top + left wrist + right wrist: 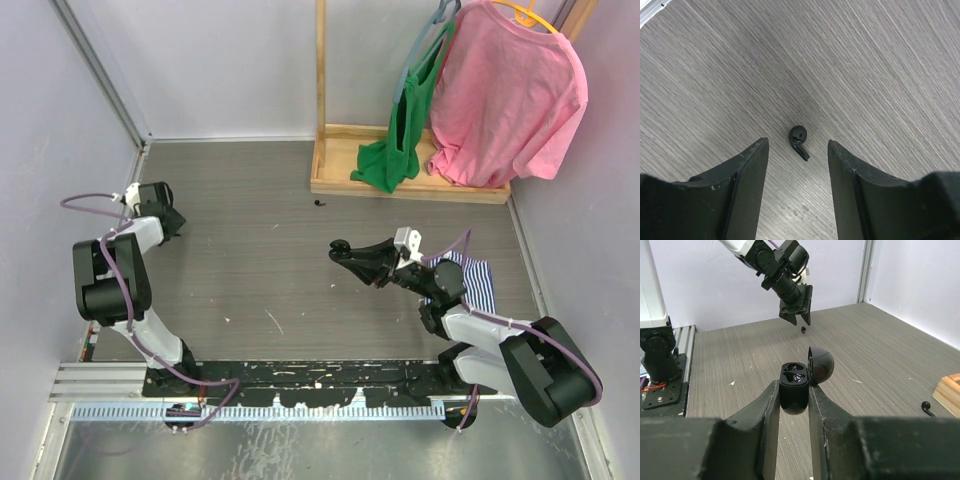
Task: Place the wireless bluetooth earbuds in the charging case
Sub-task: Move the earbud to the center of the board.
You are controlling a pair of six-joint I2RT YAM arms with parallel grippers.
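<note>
A black earbud (pixel 797 136) is seen on the table (pixel 880 75) between the parted fingers of the left hand (pixel 797 144), untouched, near the upper-left wall. An open case (pixel 796 380) is gripped by the right hand (pixel 793 395), centre right, well apart from edges. A second earbud (pixel 319 203) lies near the wooden stand (pixel 400 185).

Free gap either side of black earbud (pixel 798 135) inside left claw (pixel 797 145), wooden rack (pixel 400 187) well apart
</note>
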